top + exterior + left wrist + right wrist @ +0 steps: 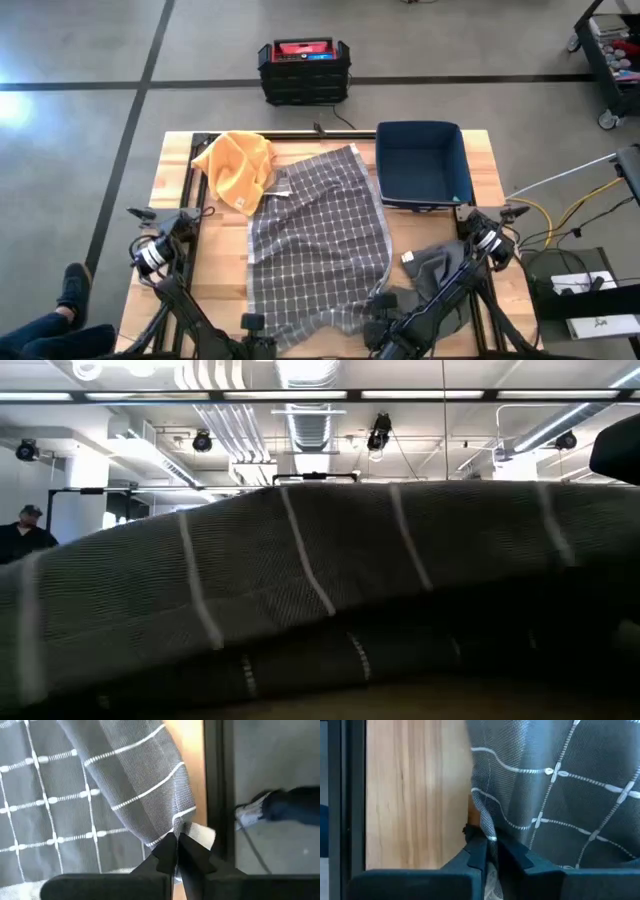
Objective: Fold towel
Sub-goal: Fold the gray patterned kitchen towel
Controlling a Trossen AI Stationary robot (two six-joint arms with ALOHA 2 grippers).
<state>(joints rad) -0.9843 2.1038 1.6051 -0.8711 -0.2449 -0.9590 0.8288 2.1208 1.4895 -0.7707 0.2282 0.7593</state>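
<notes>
Centrally: grey checked towel, spread along the wooden table, near edge rumpled. Left gripper pinched on its near left corner; right gripper pinched on its near right corner. Blue bin, far right, empty. Yellow cloth, far left, touching the towel. Dark grey cloth beside the right arm. Black crate on floor beyond.

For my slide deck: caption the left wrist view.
Left pincer shut on a corner of the grey checked towel near the wooden table edge.
</notes>
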